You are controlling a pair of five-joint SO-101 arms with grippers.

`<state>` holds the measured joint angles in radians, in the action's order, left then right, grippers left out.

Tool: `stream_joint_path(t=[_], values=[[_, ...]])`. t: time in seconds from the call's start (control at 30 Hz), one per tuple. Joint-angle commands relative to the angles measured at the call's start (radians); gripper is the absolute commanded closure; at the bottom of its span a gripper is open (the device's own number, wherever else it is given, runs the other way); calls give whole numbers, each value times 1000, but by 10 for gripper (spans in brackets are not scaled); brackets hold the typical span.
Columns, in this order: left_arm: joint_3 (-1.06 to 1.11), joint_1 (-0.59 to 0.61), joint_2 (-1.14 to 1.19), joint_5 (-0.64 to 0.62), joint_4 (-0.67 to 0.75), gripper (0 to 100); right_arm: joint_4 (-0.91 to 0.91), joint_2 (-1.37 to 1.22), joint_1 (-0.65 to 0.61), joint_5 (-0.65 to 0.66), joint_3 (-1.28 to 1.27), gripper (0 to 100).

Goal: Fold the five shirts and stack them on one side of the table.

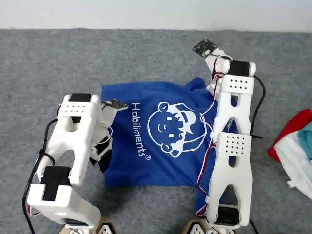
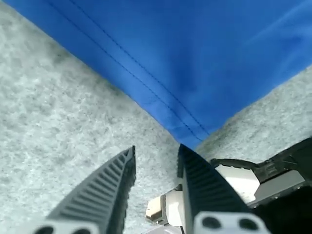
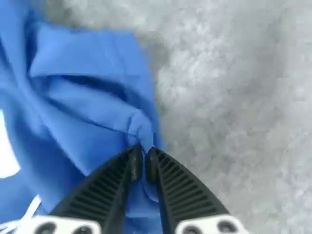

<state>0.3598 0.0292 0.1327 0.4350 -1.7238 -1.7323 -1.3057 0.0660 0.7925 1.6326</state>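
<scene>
A blue shirt (image 1: 161, 141) with a white print lies spread on the grey table between my two arms. In the left wrist view its stitched corner (image 2: 187, 134) sits just ahead of my left gripper (image 2: 156, 153), which is open and holds nothing. From above, that gripper (image 1: 102, 155) is low at the shirt's left edge. My right gripper (image 3: 144, 155) is shut on a bunched fold of the blue shirt (image 3: 87, 102), at the shirt's far right corner (image 1: 213, 87).
A loose pile of shirts (image 1: 297, 146), red, white and teal, lies at the table's right edge. Grey felt (image 1: 97, 58) covers the table, with bare room along the far side and far left.
</scene>
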Motion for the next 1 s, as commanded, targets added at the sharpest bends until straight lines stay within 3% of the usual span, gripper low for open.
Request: stream_joint_path(t=[0.0,0.2,0.33,0.5,0.67,0.97], values=[[-2,5,-46,-6,-29,867,-65,125,-19,2,48,990],[-2,5,-46,-8,-29,867,-71,271,-15,-81,11,990],[-4,5,-46,-8,-29,867,-71,407,-25,-106,-203,990],[-4,5,-46,-8,-29,867,-70,699,-50,-115,-684,990],[-5,5,-46,-8,-29,867,-65,1053,-93,41,-1280,990],[-41,8,-48,-34,-29,872,-65,1580,-85,222,-2058,987]])
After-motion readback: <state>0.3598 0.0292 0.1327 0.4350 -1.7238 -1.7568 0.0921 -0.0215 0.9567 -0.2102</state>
